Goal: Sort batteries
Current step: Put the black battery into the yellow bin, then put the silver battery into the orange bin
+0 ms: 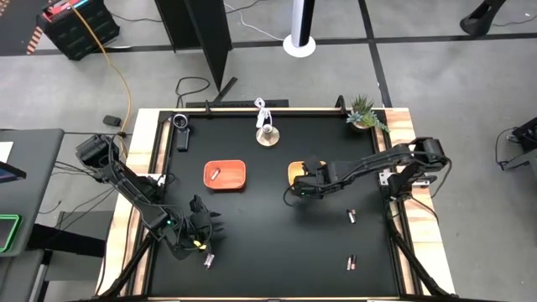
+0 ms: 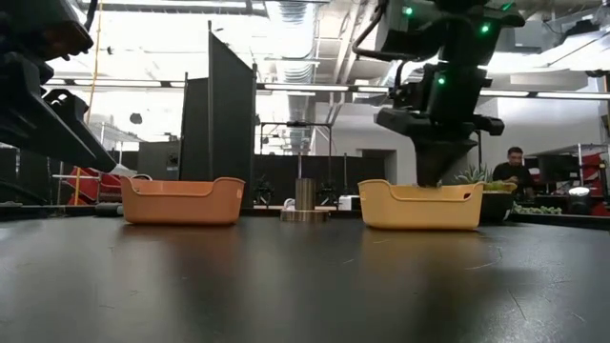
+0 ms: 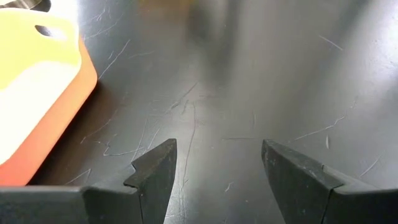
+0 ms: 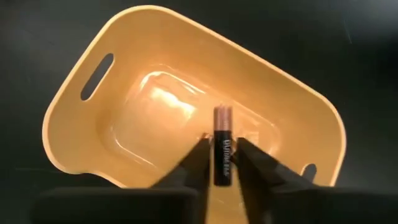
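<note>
The yellow tray (image 1: 294, 170) (image 4: 155, 106) sits right of the table's middle, and my right gripper (image 1: 305, 174) (image 4: 222, 142) hovers over it, shut on a dark battery (image 4: 223, 149). In the low view that gripper (image 2: 441, 164) reaches down to the tray's rim (image 2: 419, 205). The orange tray (image 1: 225, 174) (image 2: 181, 202) (image 3: 37, 93) has one silvery battery (image 1: 214, 174) lying on its floor. My left gripper (image 1: 201, 225) (image 3: 217, 155) is open, low over bare table near the near-left corner. Four more batteries lie flat on the table (image 1: 209, 261) (image 1: 351, 216) (image 1: 351, 263). My right gripper pinches the dark battery between its two fingers (image 4: 200, 160), which come from above and point down. The battery lies along the fingers, and its copper-coloured end (image 4: 223, 115) sticks out past the tips. It is lifted clear over the yellow tray's floor.
At the far edge stand a round metal-and-wood object with a white cable (image 1: 268, 134), a small plant (image 1: 365, 113) and a black device (image 1: 180, 130). Wooden rails (image 1: 143, 159) border the black table. A person (image 2: 515, 170) sits in the room behind.
</note>
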{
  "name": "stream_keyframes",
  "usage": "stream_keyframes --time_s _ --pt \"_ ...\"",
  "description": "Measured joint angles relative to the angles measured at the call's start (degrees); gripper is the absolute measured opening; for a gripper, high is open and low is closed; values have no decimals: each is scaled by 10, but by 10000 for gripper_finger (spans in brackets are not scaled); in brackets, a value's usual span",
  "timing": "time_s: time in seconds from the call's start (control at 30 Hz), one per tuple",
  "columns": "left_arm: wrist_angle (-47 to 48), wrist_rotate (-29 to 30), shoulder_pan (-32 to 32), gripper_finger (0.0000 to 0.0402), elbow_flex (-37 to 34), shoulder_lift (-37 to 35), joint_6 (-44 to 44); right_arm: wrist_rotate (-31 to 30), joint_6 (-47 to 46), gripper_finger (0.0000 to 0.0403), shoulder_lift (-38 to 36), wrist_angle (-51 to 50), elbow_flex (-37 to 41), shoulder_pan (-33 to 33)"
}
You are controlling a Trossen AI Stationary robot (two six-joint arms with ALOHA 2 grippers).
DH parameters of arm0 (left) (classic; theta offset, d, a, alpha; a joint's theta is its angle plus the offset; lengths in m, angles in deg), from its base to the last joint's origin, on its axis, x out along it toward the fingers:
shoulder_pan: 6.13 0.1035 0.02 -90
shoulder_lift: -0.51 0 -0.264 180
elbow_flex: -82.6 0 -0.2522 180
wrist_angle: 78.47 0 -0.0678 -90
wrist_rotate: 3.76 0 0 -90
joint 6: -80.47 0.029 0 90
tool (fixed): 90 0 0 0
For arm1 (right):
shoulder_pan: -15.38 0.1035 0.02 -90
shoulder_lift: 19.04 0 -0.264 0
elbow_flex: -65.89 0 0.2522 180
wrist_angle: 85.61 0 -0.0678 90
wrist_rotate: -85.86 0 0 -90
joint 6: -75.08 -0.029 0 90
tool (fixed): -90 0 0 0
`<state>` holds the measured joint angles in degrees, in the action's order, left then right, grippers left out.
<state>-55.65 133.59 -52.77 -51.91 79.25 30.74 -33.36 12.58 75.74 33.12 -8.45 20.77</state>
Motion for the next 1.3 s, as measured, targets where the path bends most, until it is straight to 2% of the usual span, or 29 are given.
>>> stream_keyframes --time_s 0.17,0.3,0.53,0.67,0.77,0.87,1.0,1.13,1.3 --pt "0 0 0 231 0 0 0 -25 13 200 -1 -1 0 4" --pt "0 0 0 231 0 0 -1 -53 14 240 -23 -15 0 21" --pt "1 0 0 231 0 0 -4 -139 -73 248 -97 -103 0 122" --pt "1 0 0 231 -1 0 -3 -157 -156 248 -121 -156 0 206" --pt "1 -6 0 231 -1 0 -5 -157 -225 248 -119 -186 0 261" --pt "1 -38 0 231 -1 0 5 -158 -275 248 -102 -191 0 304" --pt "1 -83 0 231 -1 0 21 -131 -305 249 -71 -187 0 353" --pt "1 -89 0 231 -1 0 28 -98 -316 249 -39 -168 0 399" --pt "1 -175 0 231 1 0 87 -97 -350 249 -5 -137 0 418"
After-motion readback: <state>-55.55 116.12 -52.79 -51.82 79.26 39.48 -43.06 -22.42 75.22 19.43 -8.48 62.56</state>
